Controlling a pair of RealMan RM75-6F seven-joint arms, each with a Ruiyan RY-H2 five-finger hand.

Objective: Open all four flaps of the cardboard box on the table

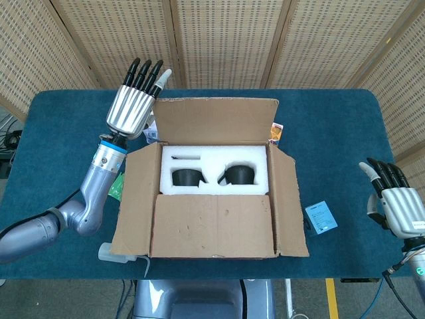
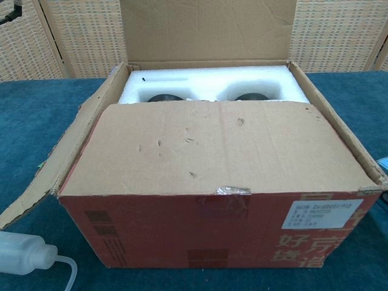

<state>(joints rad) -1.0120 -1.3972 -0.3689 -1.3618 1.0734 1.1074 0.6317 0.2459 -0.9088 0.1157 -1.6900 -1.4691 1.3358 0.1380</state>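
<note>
The cardboard box (image 1: 212, 199) (image 2: 218, 242) stands mid-table. Its far flap (image 1: 216, 119) (image 2: 209, 30) is raised and leans back. The left flap (image 1: 136, 199) and right flap (image 1: 289, 203) splay outward. The near flap (image 1: 212, 226) (image 2: 212, 148) lies flat over the front half. White foam (image 1: 212, 163) with two dark round items shows in the back half. My left hand (image 1: 133, 103) is open with its fingers straight, just left of the far flap's edge and apart from it. My right hand (image 1: 395, 203) is open near the table's right edge, far from the box.
A white squeeze bottle (image 2: 24, 254) (image 1: 113, 252) lies by the box's front left corner. A small blue card (image 1: 321, 217) lies right of the box. A small orange packet (image 1: 275, 131) and a blue-white item (image 1: 151, 129) peek out behind the far flap.
</note>
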